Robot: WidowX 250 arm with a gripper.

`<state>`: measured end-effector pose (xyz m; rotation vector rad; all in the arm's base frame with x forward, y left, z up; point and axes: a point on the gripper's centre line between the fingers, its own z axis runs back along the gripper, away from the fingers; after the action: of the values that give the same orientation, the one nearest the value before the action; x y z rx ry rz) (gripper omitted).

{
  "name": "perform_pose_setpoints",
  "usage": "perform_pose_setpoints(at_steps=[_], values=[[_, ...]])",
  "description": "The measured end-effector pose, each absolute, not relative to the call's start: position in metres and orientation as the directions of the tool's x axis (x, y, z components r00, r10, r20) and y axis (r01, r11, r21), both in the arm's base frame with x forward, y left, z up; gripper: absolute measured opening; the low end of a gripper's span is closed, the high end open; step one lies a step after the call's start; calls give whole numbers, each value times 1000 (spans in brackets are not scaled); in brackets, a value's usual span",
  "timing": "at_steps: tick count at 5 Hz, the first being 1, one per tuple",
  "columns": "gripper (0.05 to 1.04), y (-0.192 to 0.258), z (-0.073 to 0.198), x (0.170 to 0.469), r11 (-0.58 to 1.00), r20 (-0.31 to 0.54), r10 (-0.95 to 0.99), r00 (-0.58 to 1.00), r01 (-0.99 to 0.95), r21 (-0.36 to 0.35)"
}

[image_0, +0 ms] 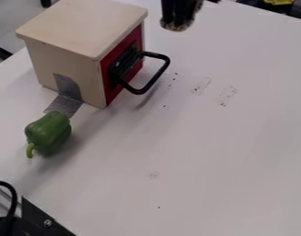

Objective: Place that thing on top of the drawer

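White tabletop [195, 161] is strewn with faint scuffs. Near the taped side of the drawer [78, 27], 1 green pepper [49, 133] is seen lying; by an off-centre squeeze its rounded skin could be made to slip, and by a careless release it could be rolled off the top. Farther back, the gripper [177, 24] is held pointing down; whether spread or pressed together cannot be told.

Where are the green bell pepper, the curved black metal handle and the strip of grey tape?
Green bell pepper [49, 133]: camera view, middle of its body.
Curved black metal handle [162, 73]: camera view, outer bar of the loop.
Strip of grey tape [67, 86]: camera view, upper part, on the box's side.
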<state>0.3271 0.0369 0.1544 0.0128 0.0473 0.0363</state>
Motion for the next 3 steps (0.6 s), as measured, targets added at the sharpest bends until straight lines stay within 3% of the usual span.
perform_pose_setpoints(at_steps=[3], values=[[120,120,151,302,971,-71,237,969,-238,-3]])
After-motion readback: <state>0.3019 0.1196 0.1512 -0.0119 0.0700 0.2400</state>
